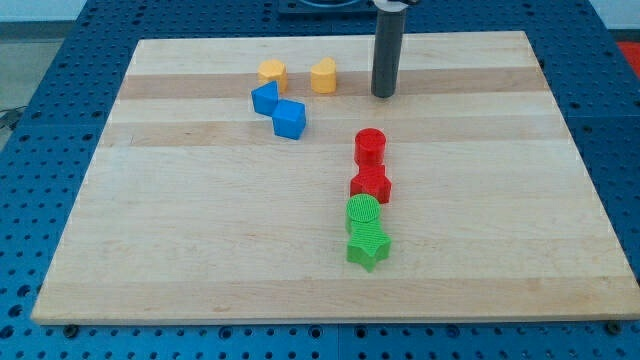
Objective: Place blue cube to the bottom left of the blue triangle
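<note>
The blue cube sits on the wooden board at the view's upper left of centre. The blue triangle lies just up and left of it, touching or nearly touching it. My tip is at the view's top centre, well to the right of both blue blocks and apart from them. It stands just right of a yellow block.
Another yellow block sits above the blue triangle. A red cylinder, a red block, a green cylinder and a green star form a column at centre. The wooden board rests on a blue perforated table.
</note>
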{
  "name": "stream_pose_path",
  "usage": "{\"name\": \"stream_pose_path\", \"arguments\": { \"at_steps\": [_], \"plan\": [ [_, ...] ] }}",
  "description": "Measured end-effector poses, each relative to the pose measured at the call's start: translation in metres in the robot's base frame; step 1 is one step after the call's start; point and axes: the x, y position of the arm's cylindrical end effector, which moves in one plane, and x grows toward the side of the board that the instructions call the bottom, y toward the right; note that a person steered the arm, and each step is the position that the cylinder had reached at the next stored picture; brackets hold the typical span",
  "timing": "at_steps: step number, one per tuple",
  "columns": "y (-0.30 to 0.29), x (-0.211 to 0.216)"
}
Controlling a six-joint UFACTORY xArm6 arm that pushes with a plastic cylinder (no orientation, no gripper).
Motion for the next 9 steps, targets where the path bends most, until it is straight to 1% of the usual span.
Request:
{"name": "stream_pose_path", "arguments": {
  "at_steps": [2, 5, 7, 8, 9],
  "plan": [
    [-0.031, 0.001],
    [-0.072, 0.026],
    [-0.129, 0.094],
    [-0.129, 0.095],
    [-0.117, 0.09]
  ]
}}
